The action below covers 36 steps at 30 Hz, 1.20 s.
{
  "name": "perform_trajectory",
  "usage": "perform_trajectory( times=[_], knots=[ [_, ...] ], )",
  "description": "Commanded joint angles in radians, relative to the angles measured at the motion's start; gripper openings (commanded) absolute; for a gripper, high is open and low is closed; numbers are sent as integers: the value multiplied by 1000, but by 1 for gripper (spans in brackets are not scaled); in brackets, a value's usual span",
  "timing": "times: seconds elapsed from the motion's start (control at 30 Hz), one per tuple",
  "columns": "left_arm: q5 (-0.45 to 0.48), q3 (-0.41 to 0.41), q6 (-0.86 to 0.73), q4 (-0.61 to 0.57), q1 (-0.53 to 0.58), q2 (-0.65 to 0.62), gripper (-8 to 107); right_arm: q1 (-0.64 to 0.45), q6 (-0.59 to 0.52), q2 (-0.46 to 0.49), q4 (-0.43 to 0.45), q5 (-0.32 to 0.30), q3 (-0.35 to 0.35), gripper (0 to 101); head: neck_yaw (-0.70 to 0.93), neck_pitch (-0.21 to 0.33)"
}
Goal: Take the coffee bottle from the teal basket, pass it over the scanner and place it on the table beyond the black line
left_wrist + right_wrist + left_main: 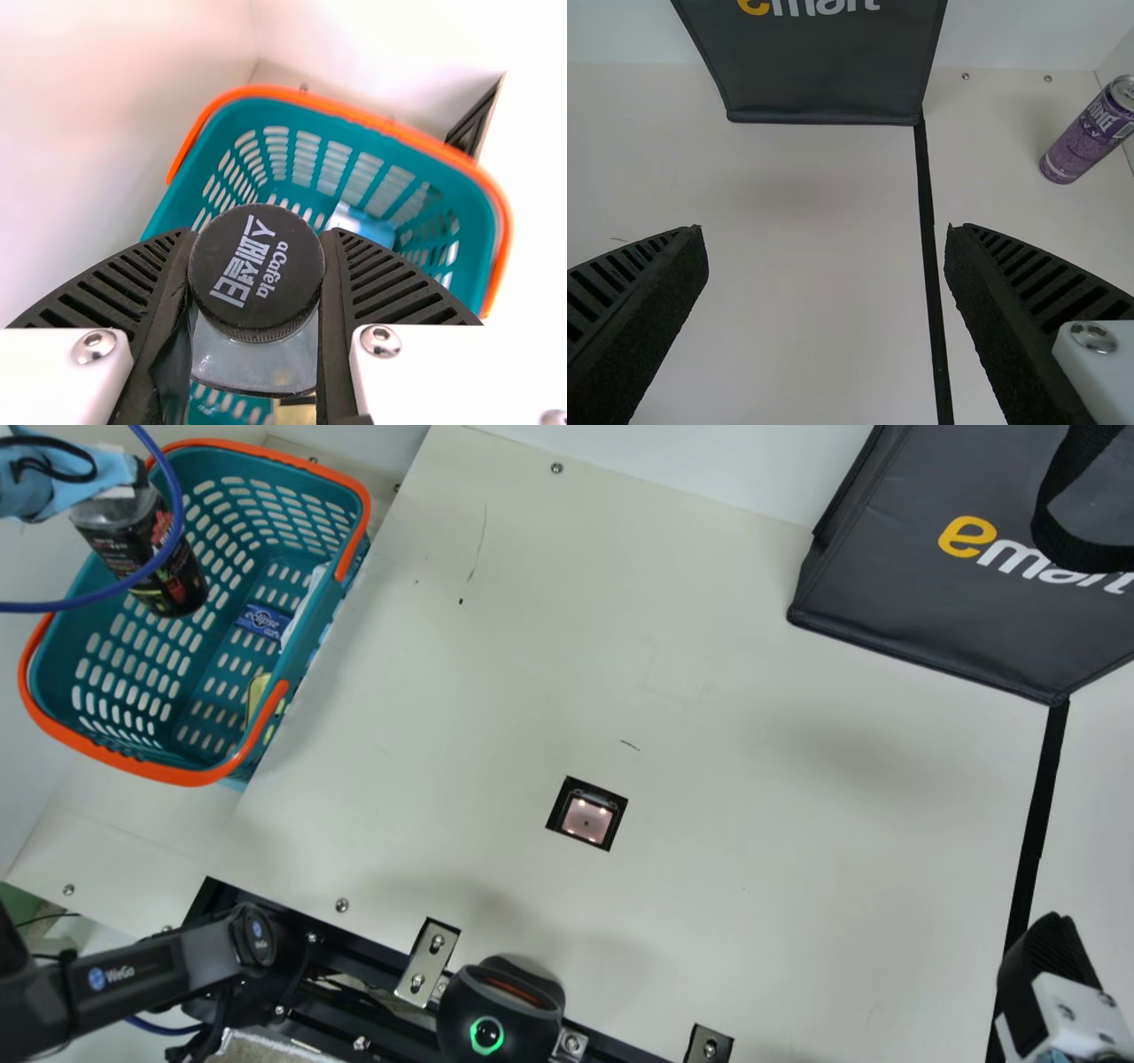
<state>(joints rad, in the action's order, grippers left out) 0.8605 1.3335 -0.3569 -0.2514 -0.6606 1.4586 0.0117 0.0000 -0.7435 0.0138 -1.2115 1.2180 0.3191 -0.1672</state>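
Observation:
In the main view my left gripper is at the upper left, holding the dark coffee bottle over the teal basket. The left wrist view has the gripper shut around the bottle's neck area, the black cap between its fingers and the basket below. The scanner lies in a square opening mid-table. My right gripper is at the lower right by the black line. In the right wrist view that gripper stands open and empty, the black line running between its fingers.
A dark grey bag stands at the table's back right. Past the line, a purple can stands at the far side. Inside the basket are a blue packet and other items. A blue cable loops by the bottle.

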Motion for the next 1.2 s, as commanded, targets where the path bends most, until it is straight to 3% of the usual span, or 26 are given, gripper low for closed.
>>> perform_trajectory(
  times=[0.0, 0.33, 0.6, 1.17],
  knots=[
    [-4, 4, 57, 4, 10, -32, -8, 0, 0, 0, 0, 0, 0, 95, 2, 29],
    [-31, 25, 202, 34, 128, -164, -8, 0, 0, 0, 0, 0, 0, 95, 2, 29],
    [-60, 7, 311, 92, 288, -254, -8, 0, 0, 0, 0, 0, 0, 95, 2, 29],
    [-267, -190, 617, 337, 676, -322, -8, 0, 0, 0, 0, 0, 0, 95, 2, 29]
  ],
)
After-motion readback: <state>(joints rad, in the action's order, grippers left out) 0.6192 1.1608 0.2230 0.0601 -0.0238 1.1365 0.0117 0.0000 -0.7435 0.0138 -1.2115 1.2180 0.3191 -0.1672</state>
